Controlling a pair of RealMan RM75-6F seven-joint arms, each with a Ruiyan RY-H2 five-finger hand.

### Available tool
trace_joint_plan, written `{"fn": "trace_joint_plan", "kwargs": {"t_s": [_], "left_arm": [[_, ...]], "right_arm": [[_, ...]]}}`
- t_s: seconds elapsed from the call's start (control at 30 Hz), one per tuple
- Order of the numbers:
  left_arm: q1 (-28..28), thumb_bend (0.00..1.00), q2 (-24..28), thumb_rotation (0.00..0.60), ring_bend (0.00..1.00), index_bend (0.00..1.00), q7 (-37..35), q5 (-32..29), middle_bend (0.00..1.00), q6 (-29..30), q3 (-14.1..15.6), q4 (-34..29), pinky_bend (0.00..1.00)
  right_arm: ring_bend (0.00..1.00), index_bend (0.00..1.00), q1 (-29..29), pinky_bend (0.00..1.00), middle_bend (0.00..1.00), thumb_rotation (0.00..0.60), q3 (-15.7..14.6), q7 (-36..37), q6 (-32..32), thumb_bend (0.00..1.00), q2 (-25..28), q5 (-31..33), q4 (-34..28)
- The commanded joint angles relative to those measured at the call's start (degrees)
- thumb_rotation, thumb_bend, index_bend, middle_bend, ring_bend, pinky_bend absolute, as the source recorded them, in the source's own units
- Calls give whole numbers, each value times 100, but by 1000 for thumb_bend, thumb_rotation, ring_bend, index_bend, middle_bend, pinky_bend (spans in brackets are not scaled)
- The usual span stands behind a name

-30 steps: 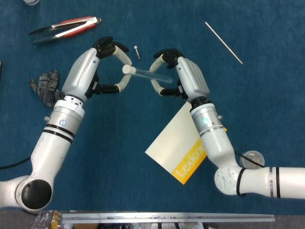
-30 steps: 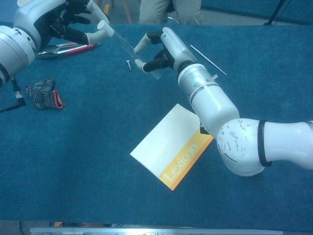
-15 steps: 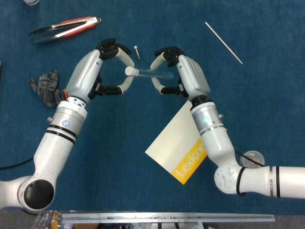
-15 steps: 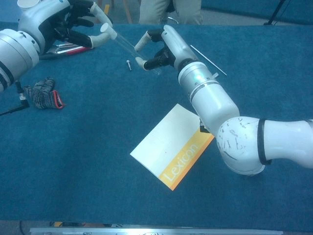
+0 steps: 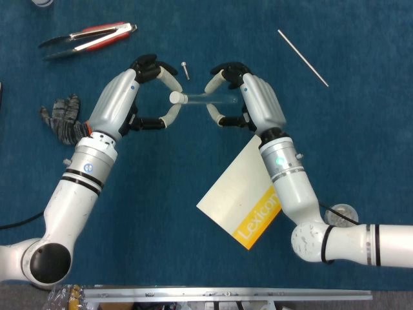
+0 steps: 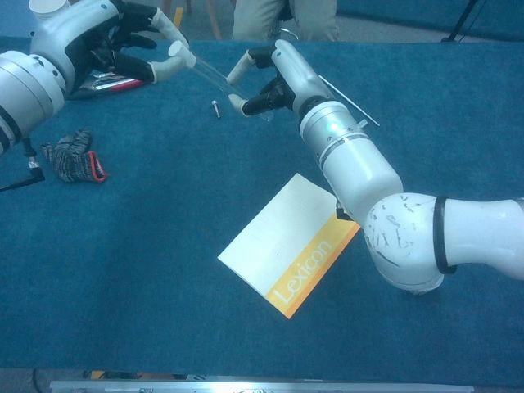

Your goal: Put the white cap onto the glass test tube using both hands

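Note:
The glass test tube (image 5: pixel 206 99) is held tilted above the blue table, with the white cap (image 5: pixel 174 97) sitting on its left end. My right hand (image 5: pixel 248 103) grips the tube's right part; that end shows between the hand's fingers. My left hand (image 5: pixel 139 97) curls around the cap, one fingertip (image 5: pixel 171 81) just above it and the thumb just below, with small gaps showing. In the chest view the tube (image 6: pixel 214 75) slopes up from my right hand (image 6: pixel 274 82) to the cap (image 6: pixel 175 50) by my left hand (image 6: pixel 123 41).
A white and orange Lexicon book (image 5: pixel 242 194) lies under my right forearm. Red-handled tongs (image 5: pixel 87 37) lie at the back left, a dark glove (image 5: pixel 61 117) at the left, a small screw (image 5: pixel 185 68) behind the hands, and a thin metal rod (image 5: pixel 303 57) at the back right.
The tube has turned slightly but is still tilted, and both hands shifted slightly with it. The cap stays on the tube's left end.

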Motion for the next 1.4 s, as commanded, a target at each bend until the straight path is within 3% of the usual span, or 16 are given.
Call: {"fn": "trace_joint_plan", "kwargs": {"t_s": [0.03,0.23,0.33,0.5,0.97,1.4], "left_arm": [[2,392,83,524,42,338,22,30,235,-76,38,-10,95],[-1,388,306,485,2,222,100,116,186,-251,133,4,95],[-6,384,435,398,0,196,214,206,162,-297,203,14,95],[35,385,647,334,0,162,518,508,136,-285,428,137,95],[273,384,913,284,0,140,1141,1656,105,126,877,848,95],[666,384,1023,260,0,140,768,2775,105,522,1109,1256,95]], "right_arm": [[149,667,10,319,304,600,-18,-87,2,405,70,-6,-56],[149,667,14,319,303,600,-73,-315,-18,405,289,42,-241],[149,667,12,319,304,600,-106,-424,-39,405,419,78,-344],[149,667,-13,319,303,600,-250,-636,-73,405,679,114,-525],[149,667,-61,319,303,600,-636,-971,-358,405,1380,387,-870],[149,667,-39,319,304,600,-1179,-1251,-496,405,1491,542,-394]]}}
